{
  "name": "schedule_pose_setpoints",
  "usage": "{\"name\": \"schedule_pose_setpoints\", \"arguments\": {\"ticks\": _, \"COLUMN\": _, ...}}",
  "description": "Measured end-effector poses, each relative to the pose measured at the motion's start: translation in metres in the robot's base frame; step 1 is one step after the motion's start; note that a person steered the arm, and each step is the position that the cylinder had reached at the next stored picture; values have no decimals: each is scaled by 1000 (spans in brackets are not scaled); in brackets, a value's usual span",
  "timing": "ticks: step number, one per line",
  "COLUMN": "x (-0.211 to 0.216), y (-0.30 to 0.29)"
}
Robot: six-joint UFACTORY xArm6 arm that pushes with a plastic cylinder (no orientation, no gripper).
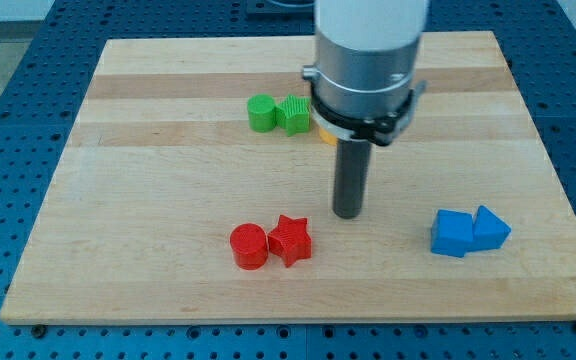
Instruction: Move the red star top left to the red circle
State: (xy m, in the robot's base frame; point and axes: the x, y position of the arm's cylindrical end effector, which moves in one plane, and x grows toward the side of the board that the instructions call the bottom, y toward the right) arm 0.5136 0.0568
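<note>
my tip (346,214) down on board (148,180), rod bare, no claw to open, touching no block. red star (290,240) just to tip's lower left, small gap between. red circle (249,246) beyond star on view's left, touching it. blue blocks (468,232) well to tip's right, pair touching. green blocks (277,113) up and left of tip, near view's top. yellow block (325,135) mostly hidden behind arm.

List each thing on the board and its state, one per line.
My tip: on the board, to the view's upper right of the red star, apart from it.
Red star: flat, touching the red circle's right side.
Red circle: flat.
Green blocks: side by side, touching.
Yellow block: mostly hidden behind the arm.
Blue blocks: side by side, touching.
</note>
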Motion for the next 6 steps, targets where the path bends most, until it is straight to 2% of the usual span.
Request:
{"name": "schedule_pose_setpoints", "arguments": {"ticks": 1, "x": 44, "y": -10}}
{"name": "schedule_pose_setpoints", "arguments": {"ticks": 2, "x": 57, "y": -57}}
{"name": "schedule_pose_setpoints", "arguments": {"ticks": 3, "x": 29, "y": -102}}
{"name": "schedule_pose_setpoints", "arguments": {"ticks": 4, "x": -44, "y": -126}}
{"name": "schedule_pose_setpoints", "arguments": {"ticks": 5, "x": -78, "y": -127}}
{"name": "schedule_pose_setpoints", "arguments": {"ticks": 6, "x": -58, "y": -128}}
